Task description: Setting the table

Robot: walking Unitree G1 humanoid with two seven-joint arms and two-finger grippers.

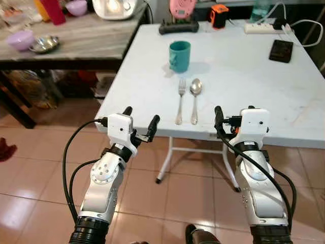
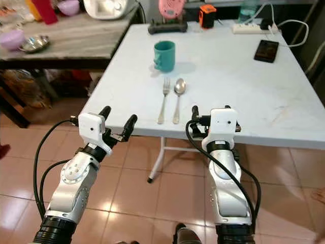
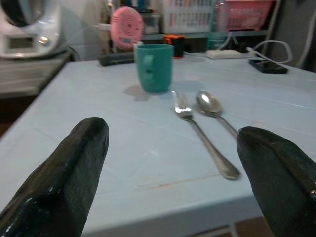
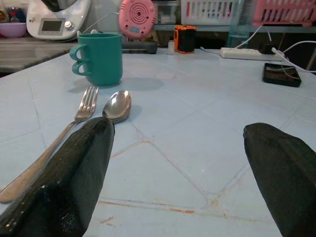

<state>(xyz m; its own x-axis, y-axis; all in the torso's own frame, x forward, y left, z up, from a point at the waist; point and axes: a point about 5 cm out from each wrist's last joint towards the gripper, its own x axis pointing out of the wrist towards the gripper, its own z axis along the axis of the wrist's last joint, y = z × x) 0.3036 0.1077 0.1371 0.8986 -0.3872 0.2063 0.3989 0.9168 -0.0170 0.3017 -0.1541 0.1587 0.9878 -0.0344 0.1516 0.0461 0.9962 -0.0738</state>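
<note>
Eye views: white folding table (image 1: 284, 96) ahead, teal mug (image 1: 180, 56) at 12 o'clock from the cutlery, fork (image 1: 181, 100) and spoon (image 1: 195, 98) side by side just in front of it, handles toward the near edge, fork on the left. Back edge of the table: pink round gadget (image 1: 183, 7), orange box (image 1: 219, 16), dark base (image 1: 179, 27), power strip (image 1: 263, 28) with white cable, black phone (image 1: 281, 50) at 2 o'clock from the mug. Left gripper (image 1: 140, 122) at the near left corner, fingers spread, nothing between them. Right gripper (image 1: 234, 116) at the near edge, at 4 o'clock from the spoon, spread, holding nothing. Nothing stands between grippers and cutlery. Side counter (image 1: 76, 38) at 10 o'clock with purple bowl (image 1: 20, 39), steel dish (image 1: 44, 44), white appliance (image 1: 116, 7). Floor pink tile (image 1: 30, 173). Left wrist view: two black fingers (image 3: 64, 173) wide apart, mug, fork and spoon ahead on the tabletop. Right wrist view: fingers (image 4: 74, 173) apart, fork and spoon near the one finger, mug beyond them, phone on the far side, baskets on a shelf (image 4: 217, 12) behind.
</note>
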